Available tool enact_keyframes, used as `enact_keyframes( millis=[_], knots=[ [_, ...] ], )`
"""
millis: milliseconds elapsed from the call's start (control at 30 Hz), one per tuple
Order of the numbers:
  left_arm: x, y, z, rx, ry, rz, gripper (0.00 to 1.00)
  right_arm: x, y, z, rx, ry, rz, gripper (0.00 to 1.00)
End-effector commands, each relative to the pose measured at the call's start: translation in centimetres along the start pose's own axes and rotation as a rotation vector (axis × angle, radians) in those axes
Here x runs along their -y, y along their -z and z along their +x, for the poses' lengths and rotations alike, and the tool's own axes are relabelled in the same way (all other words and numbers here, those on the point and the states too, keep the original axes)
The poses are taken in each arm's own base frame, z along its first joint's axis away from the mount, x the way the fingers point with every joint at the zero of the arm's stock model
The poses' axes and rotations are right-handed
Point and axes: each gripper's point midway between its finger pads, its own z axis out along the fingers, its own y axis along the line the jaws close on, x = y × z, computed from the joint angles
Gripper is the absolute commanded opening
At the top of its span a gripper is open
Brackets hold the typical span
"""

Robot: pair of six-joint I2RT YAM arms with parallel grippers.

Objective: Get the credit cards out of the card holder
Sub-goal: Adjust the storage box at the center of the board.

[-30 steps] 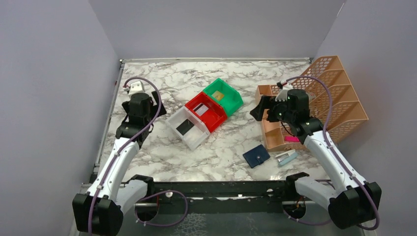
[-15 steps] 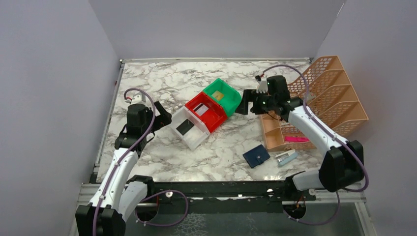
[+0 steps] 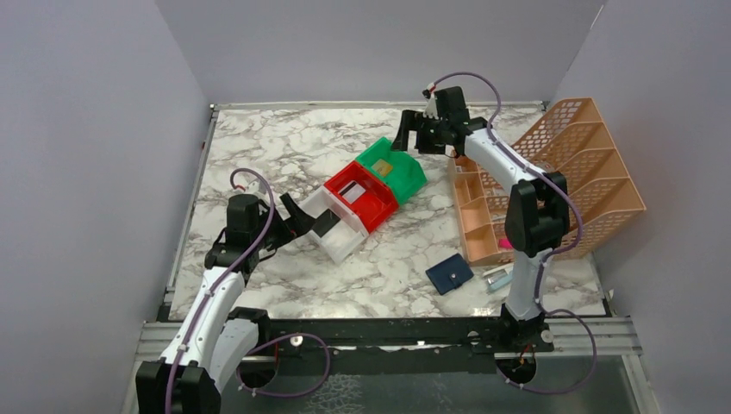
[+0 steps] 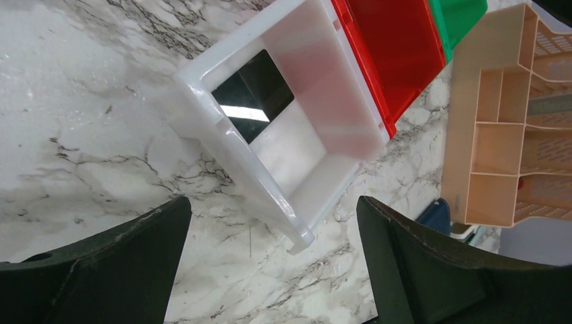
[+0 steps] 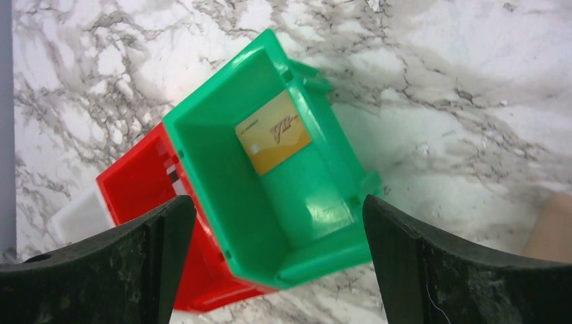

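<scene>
Both grippers gaped wide and empty: the left gripper [image 3: 299,219] over the black card [image 4: 253,96] in the white bin [image 4: 317,162], the right gripper [image 3: 412,142] over the gold card [image 5: 273,142] in the green bin [image 5: 209,175]. The holder [image 3: 449,274] lay shut at 6 o'clock from the right gripper, well apart.

From the left wrist, only a blue corner of the card holder [image 4: 435,216] peeks out by the peach organiser [image 4: 462,101], and the red bin [image 4: 394,47] and green bin [image 4: 462,13] run off the top. From the right wrist, the white bin [image 5: 77,216] shows just a corner. From above, the right arm [image 3: 534,216] hides part of the silver thing [image 3: 496,278].
</scene>
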Motion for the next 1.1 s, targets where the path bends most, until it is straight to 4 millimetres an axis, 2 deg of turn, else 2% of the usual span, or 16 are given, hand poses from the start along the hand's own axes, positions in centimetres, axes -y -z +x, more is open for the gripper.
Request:
enact_keyframes(
  millis=[0, 133, 333, 500, 667, 833, 967, 1067],
  knots=[
    [1.5, 0.4, 0.9, -0.043, 0.036, 0.091, 0.96, 0.6, -3.0, 0.9, -0.089, -0.022, 0.005, 1.0],
    [2.1, 0.3, 1.2, -0.055, 0.033, 0.139, 0.95, 1.3, -4.4, 1.4, -0.109, 0.0, 0.009, 1.0],
    [2.2, -0.4, 1.4, -0.077, 0.035, 0.157, 0.93, 0.6, -4.1, 3.2, -0.165, 0.029, -0.061, 1.0],
    [2.5, -1.3, 1.1, -0.076, 0.044, 0.18, 0.93, -1.0, -2.3, 5.4, -0.187, 0.0, -0.163, 0.98],
    [2.2, -2.6, 0.5, -0.08, 0.03, 0.164, 0.93, -1.8, -0.1, 7.4, -0.206, -0.007, -0.203, 0.97],
    [0.9, -3.5, -0.9, -0.06, -0.027, 0.07, 0.93, -3.1, 2.2, 10.2, -0.245, -0.042, -0.29, 0.95],
    [0.1, -4.0, -2.2, -0.04, -0.073, 0.005, 0.93, -2.7, 3.6, 11.7, -0.236, -0.071, -0.262, 0.94],
    [-0.1, -4.4, -3.1, -0.041, -0.093, -0.028, 0.93, -1.5, 4.4, 12.1, -0.217, -0.071, -0.18, 0.94]
  ],
)
